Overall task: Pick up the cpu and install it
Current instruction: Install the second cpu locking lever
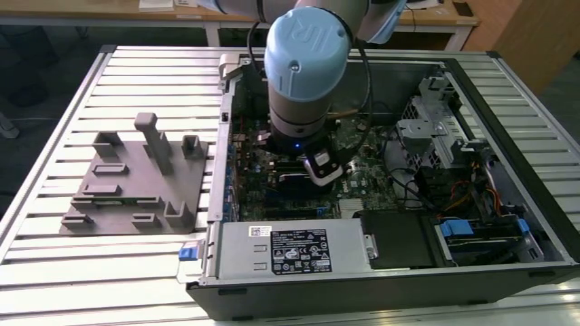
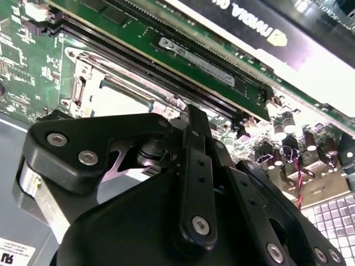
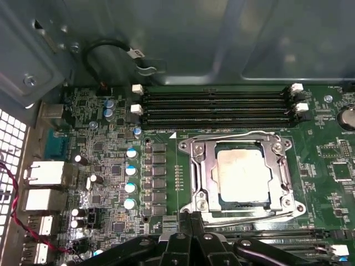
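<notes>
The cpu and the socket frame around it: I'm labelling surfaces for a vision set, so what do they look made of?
The cpu: probably metal, matte silvery-white, with a dull even sheen. The socket frame: bright bare metal, apparently stamped, with sharp glints along its edges.

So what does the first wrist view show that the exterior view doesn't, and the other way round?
The first wrist view shows the cpu lying in its metal-framed socket, below the memory slots. The exterior view shows the grey fixture on the slatted table, outside the computer case. Both show the green motherboard.
</notes>
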`<state>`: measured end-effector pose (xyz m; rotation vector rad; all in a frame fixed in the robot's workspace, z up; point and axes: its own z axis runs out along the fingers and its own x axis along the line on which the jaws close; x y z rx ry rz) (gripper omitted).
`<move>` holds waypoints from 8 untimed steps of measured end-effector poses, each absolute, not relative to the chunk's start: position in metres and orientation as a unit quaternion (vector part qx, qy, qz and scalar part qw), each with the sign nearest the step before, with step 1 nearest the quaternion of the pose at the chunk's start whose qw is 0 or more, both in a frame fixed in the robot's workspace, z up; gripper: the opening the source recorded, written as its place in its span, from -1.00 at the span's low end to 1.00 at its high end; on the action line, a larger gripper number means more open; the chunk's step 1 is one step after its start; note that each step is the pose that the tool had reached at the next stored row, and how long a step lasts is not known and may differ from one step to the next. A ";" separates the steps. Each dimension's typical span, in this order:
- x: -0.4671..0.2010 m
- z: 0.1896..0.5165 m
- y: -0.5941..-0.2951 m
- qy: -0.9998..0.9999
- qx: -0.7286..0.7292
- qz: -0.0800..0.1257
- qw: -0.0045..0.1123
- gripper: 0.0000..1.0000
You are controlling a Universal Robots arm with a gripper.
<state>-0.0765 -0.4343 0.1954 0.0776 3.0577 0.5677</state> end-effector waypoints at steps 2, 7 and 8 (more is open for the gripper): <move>-0.078 0.195 -0.434 0.983 0.025 0.183 0.015 -0.79; -0.079 0.193 -0.433 0.983 0.025 0.183 0.015 -0.79; -0.079 0.192 -0.432 0.983 0.025 0.183 0.015 -0.79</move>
